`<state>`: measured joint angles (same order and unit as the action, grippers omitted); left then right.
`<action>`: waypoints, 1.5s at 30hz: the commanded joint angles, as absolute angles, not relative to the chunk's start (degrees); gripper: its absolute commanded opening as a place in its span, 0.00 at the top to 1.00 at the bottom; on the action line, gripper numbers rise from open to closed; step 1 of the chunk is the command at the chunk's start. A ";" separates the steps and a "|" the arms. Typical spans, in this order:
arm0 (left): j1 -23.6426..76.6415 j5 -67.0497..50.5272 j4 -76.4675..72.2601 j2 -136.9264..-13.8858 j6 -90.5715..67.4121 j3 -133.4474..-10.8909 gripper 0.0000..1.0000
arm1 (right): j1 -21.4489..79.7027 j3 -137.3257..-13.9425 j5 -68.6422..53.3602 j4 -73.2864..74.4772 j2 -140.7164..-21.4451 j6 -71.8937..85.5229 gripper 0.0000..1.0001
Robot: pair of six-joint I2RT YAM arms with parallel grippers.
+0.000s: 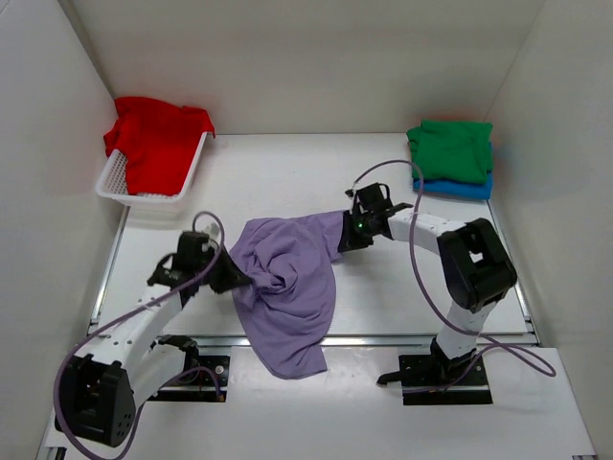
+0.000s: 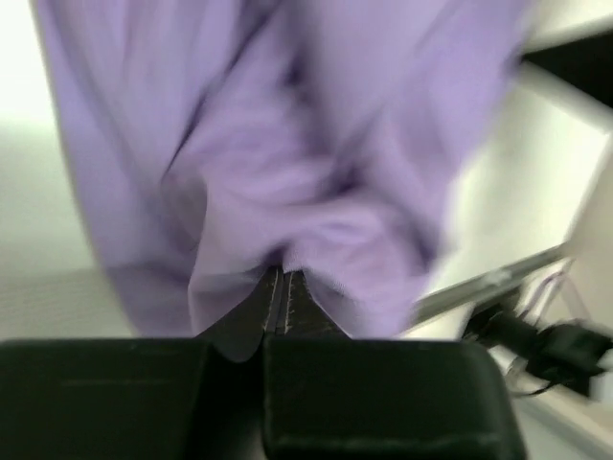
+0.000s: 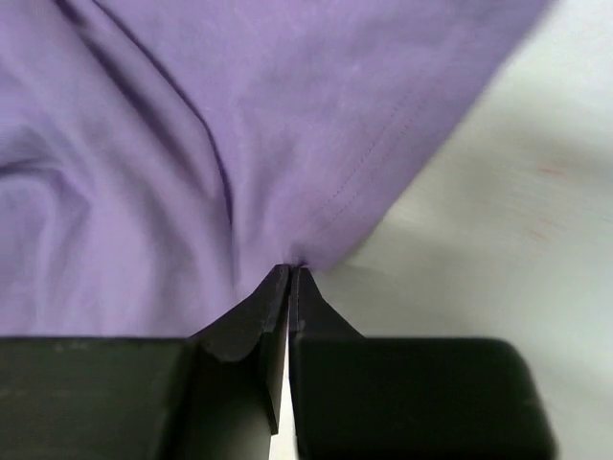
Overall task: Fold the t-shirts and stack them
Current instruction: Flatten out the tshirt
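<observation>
- Jaws pinched shut on the lavender t-shirt (image 1: pixel 292 287) in the top view: left gripper (image 1: pixel 235 276) at its bunched left edge, right gripper (image 1: pixel 343 238) at its upper right edge; open table (image 1: pixel 287 182) beyond both.
- Left wrist: jaws closed on a blurred fold.
- Right wrist: jaws closed on the stitched hem, open table to their right.

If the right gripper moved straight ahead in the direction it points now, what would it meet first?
The lavender t-shirt: the right gripper is shut on its hem, and the cloth fills the view ahead. Farther along that line the left gripper seems to lie, though depth is unclear.
</observation>
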<state>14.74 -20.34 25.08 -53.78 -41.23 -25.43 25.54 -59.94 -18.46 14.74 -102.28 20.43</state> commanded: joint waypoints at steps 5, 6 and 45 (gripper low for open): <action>8.44 -18.56 33.39 -60.72 -32.26 -61.65 1.00 | 15.49 -72.58 -13.89 24.95 -80.19 16.44 1.00; 8.00 -18.02 34.70 -61.25 -31.56 -64.40 1.00 | 13.29 -74.16 -14.06 25.92 -78.85 16.35 1.00; 0.88 1.58 30.76 -95.00 -23.29 -110.91 1.00 | -7.12 -92.45 -10.11 26.72 -82.61 7.47 1.00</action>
<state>3.03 0.80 33.19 -99.57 -22.68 -105.12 -6.83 -86.76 -11.55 30.15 -83.50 9.04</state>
